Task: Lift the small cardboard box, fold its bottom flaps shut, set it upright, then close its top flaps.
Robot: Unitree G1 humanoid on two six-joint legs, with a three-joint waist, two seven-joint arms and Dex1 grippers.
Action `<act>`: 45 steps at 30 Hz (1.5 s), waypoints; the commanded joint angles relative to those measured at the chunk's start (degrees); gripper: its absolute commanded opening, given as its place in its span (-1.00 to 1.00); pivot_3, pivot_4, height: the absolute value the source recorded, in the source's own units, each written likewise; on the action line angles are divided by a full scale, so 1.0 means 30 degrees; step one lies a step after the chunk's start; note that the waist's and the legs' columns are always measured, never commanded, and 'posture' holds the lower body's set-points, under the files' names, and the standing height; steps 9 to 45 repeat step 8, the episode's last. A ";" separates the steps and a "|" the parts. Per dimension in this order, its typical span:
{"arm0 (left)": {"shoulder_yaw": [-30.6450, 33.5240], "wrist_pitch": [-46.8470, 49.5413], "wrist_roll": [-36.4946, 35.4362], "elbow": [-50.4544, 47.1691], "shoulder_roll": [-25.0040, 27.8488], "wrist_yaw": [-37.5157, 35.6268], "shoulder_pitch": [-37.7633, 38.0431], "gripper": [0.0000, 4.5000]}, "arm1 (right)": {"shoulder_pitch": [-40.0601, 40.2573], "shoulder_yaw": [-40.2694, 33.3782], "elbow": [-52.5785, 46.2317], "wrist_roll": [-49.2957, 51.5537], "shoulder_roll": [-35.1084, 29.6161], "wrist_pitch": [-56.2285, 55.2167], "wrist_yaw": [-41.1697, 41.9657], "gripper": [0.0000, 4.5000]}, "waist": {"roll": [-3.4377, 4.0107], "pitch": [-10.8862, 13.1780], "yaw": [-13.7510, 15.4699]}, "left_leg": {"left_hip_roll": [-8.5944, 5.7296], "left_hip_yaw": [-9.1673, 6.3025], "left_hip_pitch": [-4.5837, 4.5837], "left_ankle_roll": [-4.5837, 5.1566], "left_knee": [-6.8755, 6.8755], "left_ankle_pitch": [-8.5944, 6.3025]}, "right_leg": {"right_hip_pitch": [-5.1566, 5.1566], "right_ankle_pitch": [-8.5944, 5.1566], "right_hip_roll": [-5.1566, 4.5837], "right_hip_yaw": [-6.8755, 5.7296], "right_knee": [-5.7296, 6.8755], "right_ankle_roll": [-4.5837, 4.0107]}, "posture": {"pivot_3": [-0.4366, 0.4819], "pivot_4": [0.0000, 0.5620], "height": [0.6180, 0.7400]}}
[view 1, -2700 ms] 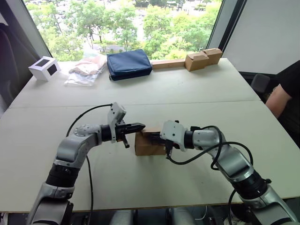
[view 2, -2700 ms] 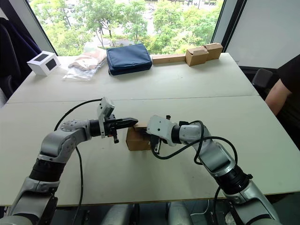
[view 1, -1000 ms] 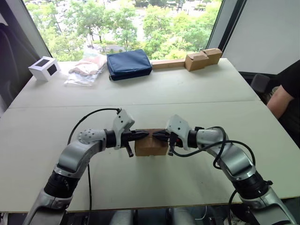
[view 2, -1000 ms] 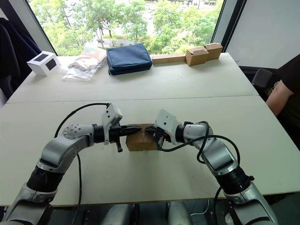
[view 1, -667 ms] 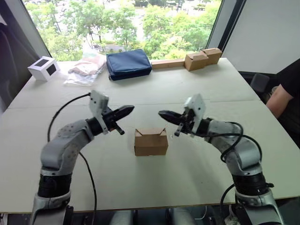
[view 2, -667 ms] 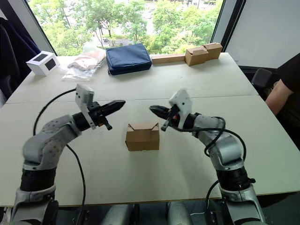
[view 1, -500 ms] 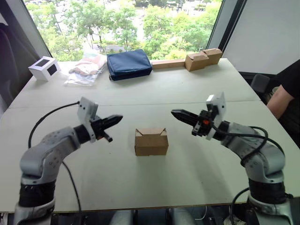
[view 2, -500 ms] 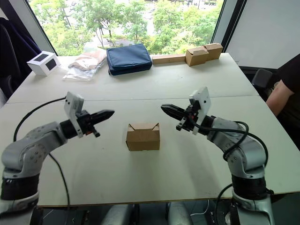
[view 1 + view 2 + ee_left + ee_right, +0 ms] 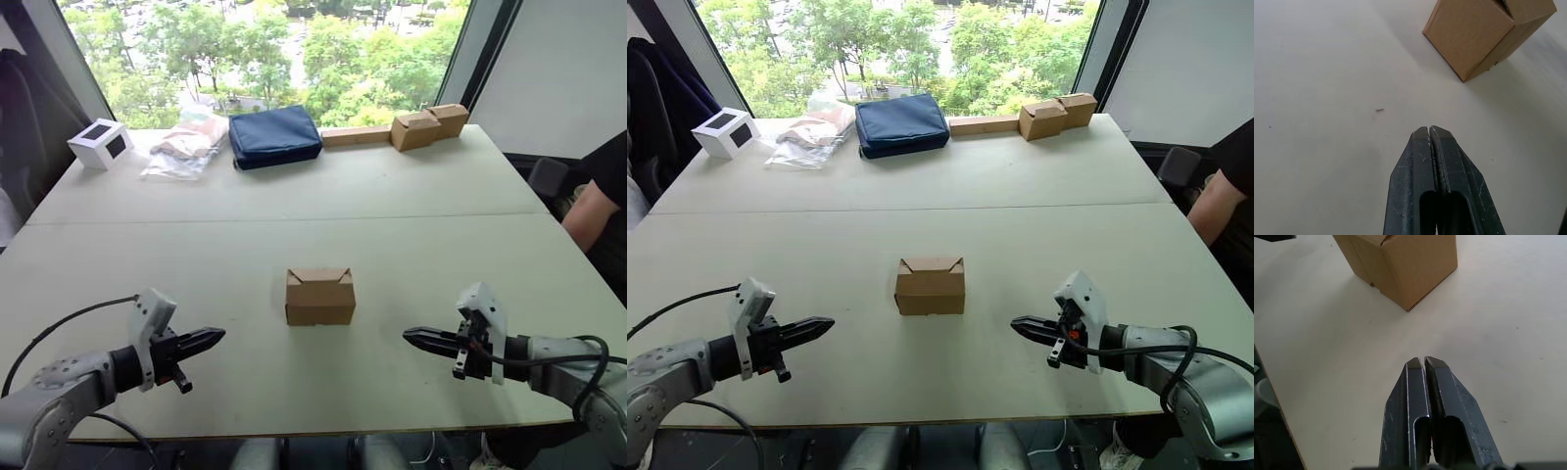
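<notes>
An office or lab: a wide white table (image 9: 411, 196) set against a big window (image 9: 274, 49) overlooking trees, a person's arm (image 9: 588, 211) beside it.

Big off-white table (image 9: 411, 196) made of two slabs pushed together, sitting right up against a wide window (image 9: 294, 39) full of sunlit green trees. Plain white wall panel (image 9: 558, 69) on the right, dark window frame (image 9: 485, 49).

Box mid-table, a gripper to each side

The small cardboard box (image 9: 320, 297) stands upright on the table (image 9: 392, 206), between the left gripper (image 9: 215, 336) and right gripper (image 9: 411, 336), well apart from both.
</notes>
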 commanded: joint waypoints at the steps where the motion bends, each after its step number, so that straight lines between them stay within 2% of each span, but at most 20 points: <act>1: -0.0387 -0.0531 0.0026 -0.0539 0.0144 -0.0246 0.0229 -1.00 | -0.0669 -0.0115 0.0229 0.0073 -0.0191 -0.0449 0.0140 -0.97 | 0.0000 0.0000 0.0036 | 0.0000 0.0000 0.0000 0.0000 -0.0009 0.0000 | -0.0002 0.0000 -0.0002 0.0000 -0.0002 0.0000 | -0.05 -0.47 0.95; 8: -0.0652 -0.0922 0.0012 -0.0300 -0.0034 0.0057 0.0009 -1.00 | -0.1518 0.0425 0.0703 -0.0064 -0.0124 -0.0524 -0.0034 -0.97 | 0.0003 -0.0002 0.0052 | 0.0001 -0.0001 0.0002 0.0000 -0.0028 0.0000 | -0.0009 0.0001 -0.0003 0.0000 -0.0003 -0.0002 | -0.05 -0.47 0.95; 45: -0.0652 -0.0922 0.0012 -0.0300 -0.0034 0.0057 0.0009 -1.00 | -0.1518 0.0425 0.0703 -0.0064 -0.0124 -0.0524 -0.0034 -0.97 | 0.0003 -0.0002 0.0052 | 0.0001 -0.0001 0.0002 0.0000 -0.0028 0.0000 | -0.0009 0.0001 -0.0003 0.0000 -0.0003 -0.0002 | -0.05 -0.47 0.95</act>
